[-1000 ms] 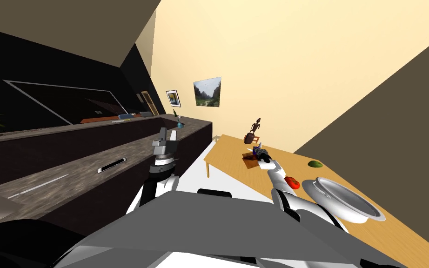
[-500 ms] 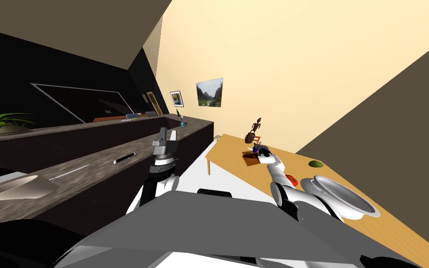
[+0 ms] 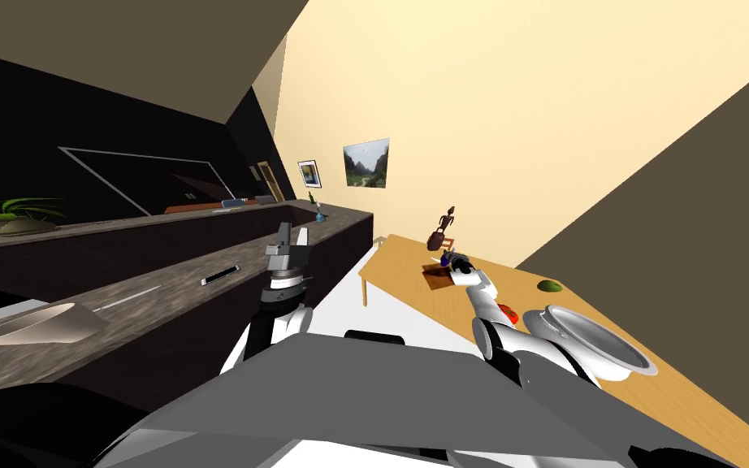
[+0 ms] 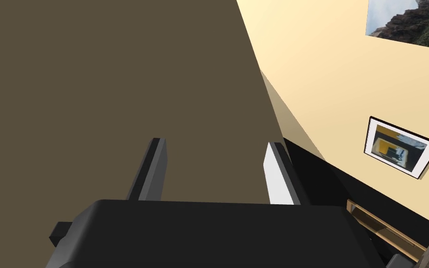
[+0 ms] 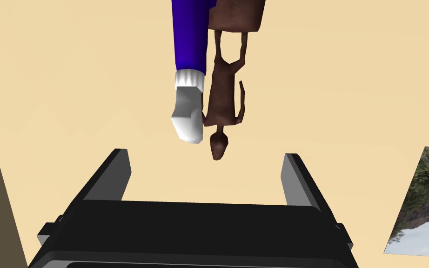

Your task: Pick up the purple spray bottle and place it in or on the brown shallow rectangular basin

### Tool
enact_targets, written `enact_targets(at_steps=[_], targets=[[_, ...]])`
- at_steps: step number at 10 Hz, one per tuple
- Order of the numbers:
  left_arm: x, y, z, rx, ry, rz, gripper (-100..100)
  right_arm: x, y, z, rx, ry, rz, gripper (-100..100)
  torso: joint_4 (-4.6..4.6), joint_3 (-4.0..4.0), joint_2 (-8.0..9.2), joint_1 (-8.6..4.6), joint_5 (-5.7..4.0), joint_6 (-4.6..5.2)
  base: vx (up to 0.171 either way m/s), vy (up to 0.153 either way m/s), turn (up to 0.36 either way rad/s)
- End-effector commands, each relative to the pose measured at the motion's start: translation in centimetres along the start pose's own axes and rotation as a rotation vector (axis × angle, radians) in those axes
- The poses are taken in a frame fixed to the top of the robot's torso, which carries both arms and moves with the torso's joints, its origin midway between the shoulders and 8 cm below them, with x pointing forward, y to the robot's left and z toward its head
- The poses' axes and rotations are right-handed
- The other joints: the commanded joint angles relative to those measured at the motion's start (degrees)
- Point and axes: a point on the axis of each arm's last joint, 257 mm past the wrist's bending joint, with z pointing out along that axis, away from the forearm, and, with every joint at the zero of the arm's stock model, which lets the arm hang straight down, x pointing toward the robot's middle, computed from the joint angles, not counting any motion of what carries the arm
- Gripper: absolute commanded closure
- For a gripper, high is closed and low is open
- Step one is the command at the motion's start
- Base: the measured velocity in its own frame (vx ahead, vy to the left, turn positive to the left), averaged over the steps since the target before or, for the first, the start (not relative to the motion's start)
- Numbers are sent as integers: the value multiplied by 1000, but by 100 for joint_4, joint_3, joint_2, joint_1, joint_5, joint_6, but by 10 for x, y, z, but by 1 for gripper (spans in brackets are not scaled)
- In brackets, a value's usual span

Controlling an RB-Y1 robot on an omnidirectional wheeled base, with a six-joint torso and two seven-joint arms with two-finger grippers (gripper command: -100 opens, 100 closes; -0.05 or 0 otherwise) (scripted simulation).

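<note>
- The right gripper point(image 5: 206, 153) has its 2 fingers spread wide and holds nothing.
- The purple spray bottle point(image 5: 189, 42) is just beyond the fingertips, its white head toward the gripper, touching neither finger.
- A brown figurine point(image 5: 225, 100) is right beside the bottle.
- In the head view the bottle is at the brown basin point(image 3: 436, 277) on the wooden table point(image 3: 409, 302); I cannot tell whether it rests inside.
- The left gripper point(image 4: 216, 142) is raised over the dark counter point(image 3: 145, 292), its 2 fingers apart and empty.
</note>
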Motion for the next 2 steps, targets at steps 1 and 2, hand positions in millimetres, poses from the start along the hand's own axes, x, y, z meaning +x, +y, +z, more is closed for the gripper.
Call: enact_targets(at_steps=[1, 2], targets=[[0, 0, 0, 0, 0, 0, 0, 0, 0, 0, 0, 0, 0, 0, 0, 0, 0, 0, 0, 0, 0, 0, 0], [0, 0, 0, 0, 0, 0, 0, 0, 0, 0, 0, 0, 0, 0, 0, 0, 0, 0, 0, 0, 0, 0, 0]])
